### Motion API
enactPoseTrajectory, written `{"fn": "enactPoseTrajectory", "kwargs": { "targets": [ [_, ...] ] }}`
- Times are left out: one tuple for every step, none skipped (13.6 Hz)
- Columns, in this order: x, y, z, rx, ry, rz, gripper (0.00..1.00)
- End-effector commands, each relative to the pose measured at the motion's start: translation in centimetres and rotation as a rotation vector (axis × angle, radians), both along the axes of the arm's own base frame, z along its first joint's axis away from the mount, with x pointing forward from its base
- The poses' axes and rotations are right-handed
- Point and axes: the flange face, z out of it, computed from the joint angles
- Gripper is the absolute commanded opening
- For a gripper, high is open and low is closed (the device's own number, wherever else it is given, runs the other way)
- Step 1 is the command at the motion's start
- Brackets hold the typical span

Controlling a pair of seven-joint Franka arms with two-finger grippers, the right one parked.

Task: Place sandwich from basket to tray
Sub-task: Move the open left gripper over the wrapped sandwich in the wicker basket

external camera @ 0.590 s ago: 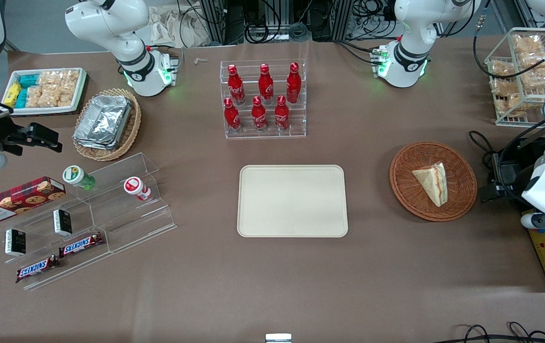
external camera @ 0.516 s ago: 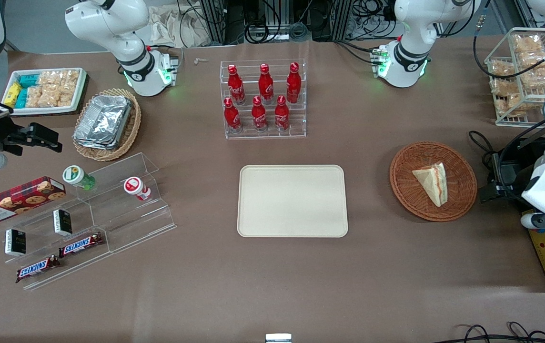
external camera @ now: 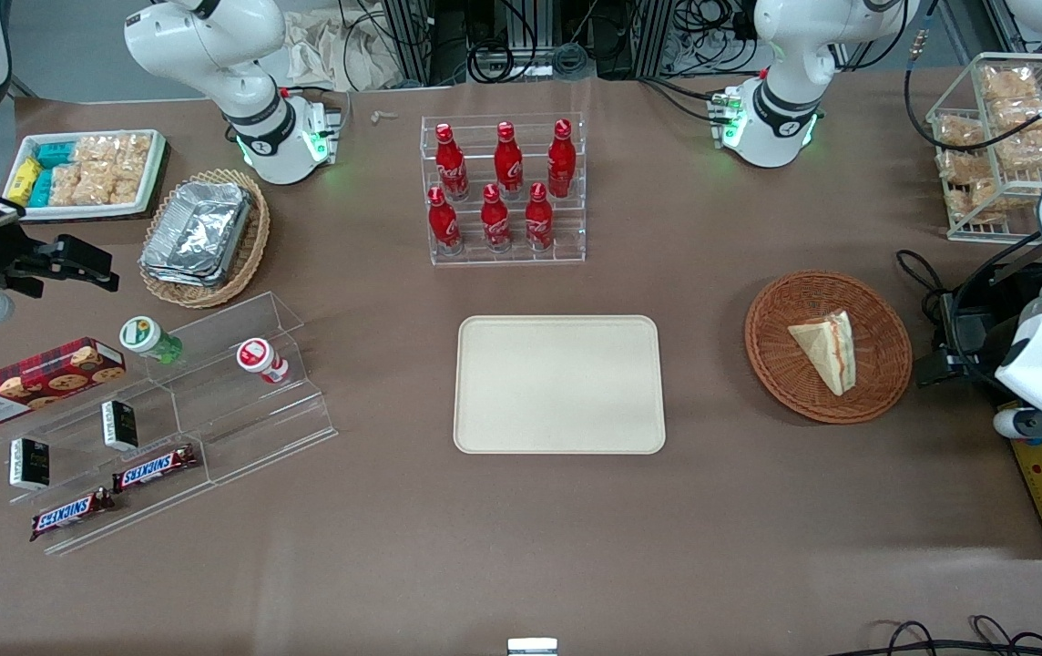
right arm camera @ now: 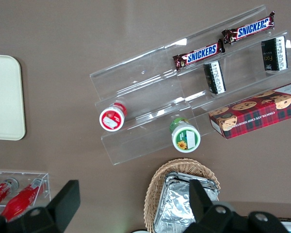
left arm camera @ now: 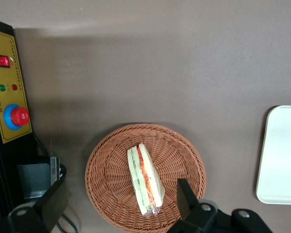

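1. The tray lies at the desk's middle.
2. The sandwich lies in the basket, toward the working arm's end.
3. The gripper hangs above the basket, its fingers apart, touching nothing.

Robot lab w/ mock shop: cable racks, e-stop box, acrylic snack displays.

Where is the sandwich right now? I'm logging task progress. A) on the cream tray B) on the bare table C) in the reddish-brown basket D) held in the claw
C: the sandwich lies in the basket, the tray is bare, and the open claw hangs above the basket.
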Motion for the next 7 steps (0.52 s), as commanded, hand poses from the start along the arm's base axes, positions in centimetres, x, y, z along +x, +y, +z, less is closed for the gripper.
{"fn": "enactPoseTrajectory", "kwargs": {
  "targets": [
    [-0.1, -0.1, -0.7, 0.008, 0.030, 0.023, 1.00],
    [-0.2, -0.1, -0.8, 0.009, 0.031, 0.036, 1.00],
    [-0.3, -0.1, -1.0, 0.013, 0.036, 0.071, 1.00],
    [-0.7, -0.1, -1.5, 0.017, 0.049, 0.124, 1.00],
    [-1.3, -0.1, -1.8, 0.023, 0.055, 0.186, 1.00],
    [-1.6, -0.2, -2.3, 0.028, 0.067, 0.230, 1.00],
    [-2.0, -0.2, -2.4, 0.030, 0.071, 0.248, 1.00]
  ]
}}
